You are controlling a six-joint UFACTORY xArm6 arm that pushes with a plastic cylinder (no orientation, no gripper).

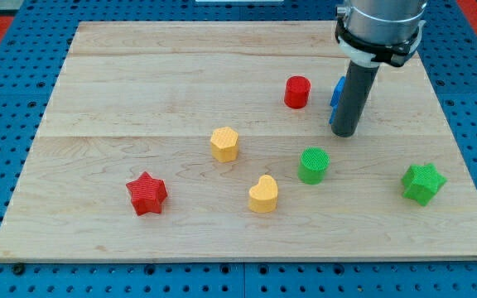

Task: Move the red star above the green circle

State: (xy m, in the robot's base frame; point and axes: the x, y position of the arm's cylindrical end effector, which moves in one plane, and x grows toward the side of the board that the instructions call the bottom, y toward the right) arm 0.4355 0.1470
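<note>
The red star (146, 193) lies on the wooden board (139, 83) at the view's lower left. The green circle (314, 165) stands right of centre, far to the star's right. My tip (344, 132) rests on the board just above and right of the green circle, apart from it. It is far from the red star.
A red cylinder (297, 91) stands left of the rod. A blue block (337, 91) is partly hidden behind the rod. A yellow hexagon (224, 143) and a yellow heart (263, 194) lie between star and circle. A green star (422, 183) sits at the right edge.
</note>
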